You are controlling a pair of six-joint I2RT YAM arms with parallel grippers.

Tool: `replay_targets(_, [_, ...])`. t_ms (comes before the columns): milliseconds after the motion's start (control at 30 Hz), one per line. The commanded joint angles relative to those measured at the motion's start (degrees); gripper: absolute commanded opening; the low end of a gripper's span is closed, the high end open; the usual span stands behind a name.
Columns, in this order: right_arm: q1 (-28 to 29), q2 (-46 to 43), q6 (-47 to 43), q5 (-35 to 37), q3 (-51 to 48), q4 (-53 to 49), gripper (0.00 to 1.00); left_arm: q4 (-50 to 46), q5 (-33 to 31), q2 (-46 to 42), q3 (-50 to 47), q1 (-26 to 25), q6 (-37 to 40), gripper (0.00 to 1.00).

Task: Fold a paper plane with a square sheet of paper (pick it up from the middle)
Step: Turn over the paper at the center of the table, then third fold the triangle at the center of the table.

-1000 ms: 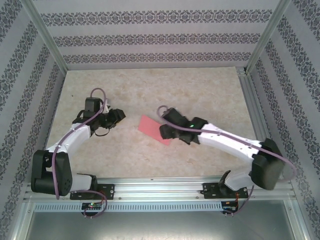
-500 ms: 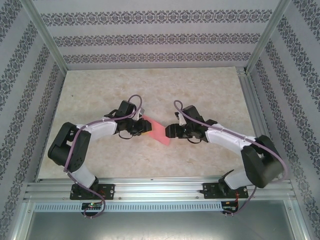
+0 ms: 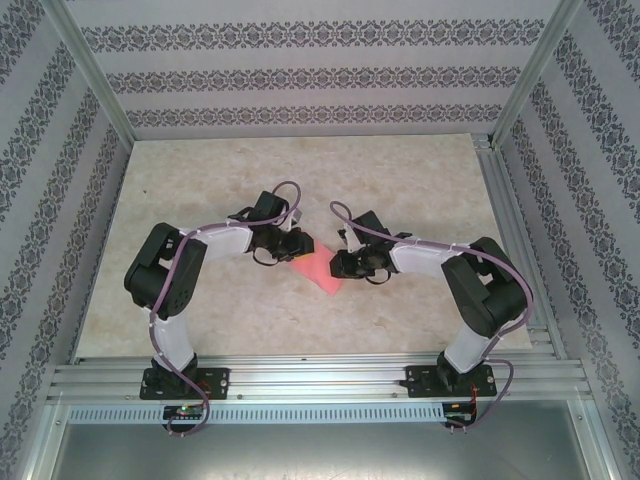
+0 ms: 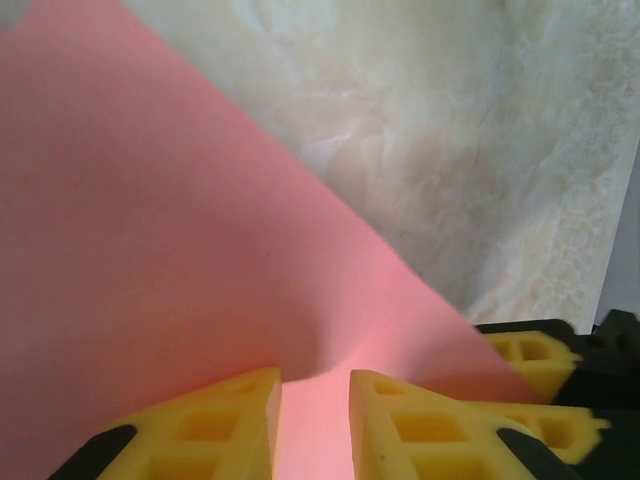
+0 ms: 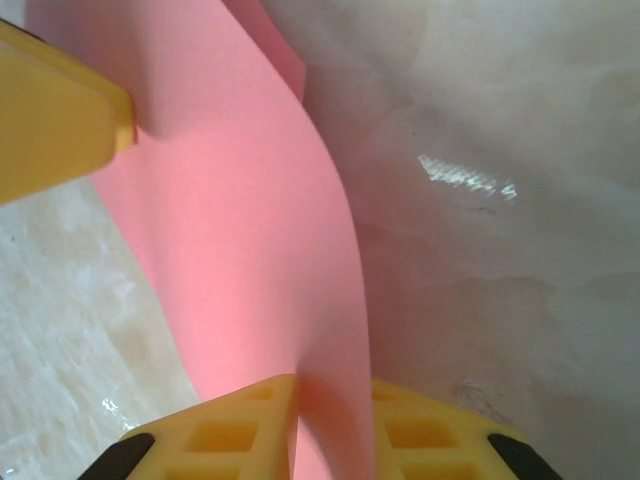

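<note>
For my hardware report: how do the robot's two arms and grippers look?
Both the left arm and right arm have white links with black joints, each trailed by a looping purple cable. The fingers are yellow honeycomb-like blocks on black mounts.

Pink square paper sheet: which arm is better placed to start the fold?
Probably right. The right end effector has its open fingers around the pink square paper sheet where it curls up off the table; the left end effector straddles a flatter part.

Beige marbled table (image 3: 300, 170) w/ pink square sheet of paper (image 3: 318, 268) near ctr, bowed upward.
</note>
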Motion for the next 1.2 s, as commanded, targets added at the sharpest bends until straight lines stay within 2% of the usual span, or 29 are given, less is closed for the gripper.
replay_targets(0, [0.92,0.77,2.25,1.55,-1.9,2.75,0.23,-4.25,1.62,1.72,2.12,-0.79,2.93,0.26])
replay_targets(67, [0.82,0.69,2.3,3.58,-2.13,1.99,0.24,-4.7,1.62,1.38,1.7,-1.04,3.31,0.26])
replay_targets(133, [0.81,-0.19,2.05,3.98,-1.71,0.61,0.3,-6.16,1.93,2.04,1.95,-1.09,4.66,0.26])
replay_targets(267, [0.82,-5.32,2.21,5.47,-1.25,-2.37,0.39,-8.34,-1.23,3.28,2.29,-1.09,6.04,0.25])
replay_targets(333, [0.82,-8.58,2.94,5.25,-1.75,-2.73,0.3,-7.93,-2.17,3.3,2.05,-1.03,5.8,0.24])
replay_targets(433, [1.32,-11.97,4.52,6.48,-1.49,-4.52,0.37,-7.83,-2.08,3.13,1.78,-1.06,6.04,0.24])
replay_targets(533, [2.95,-16.45,7.0,7.15,-2.07,-2.12,0.31,-7.83,-2.31,3.08,1.76,-1.08,6.4,0.24])
replay_targets(600, [4.03,-17.27,9.22,3.8,-3.27,3.09,0.27,-7.29,-2.03,2.95,1.82,-1.05,6.11,0.24])
replay_targets(700, [5.51,-12.35,12.48,-2.16,-3.44,8.54,0.19,-6.77,-1.57,2.83,2.03,-1.05,5.88,0.25])
replay_targets(933, [8.93,-0.91,17.11,-4.4,-3.15,17.94,0.18,-6.86,-1.04,2.78,2.56,-1.06,6.06,0.25])
replay_targets(1167, [8.76,3.98,18.91,-4.49,-3.89,21.2,0.17,-6.88,-0.75,2.78,2.51,-1.1,6.32,0.26])
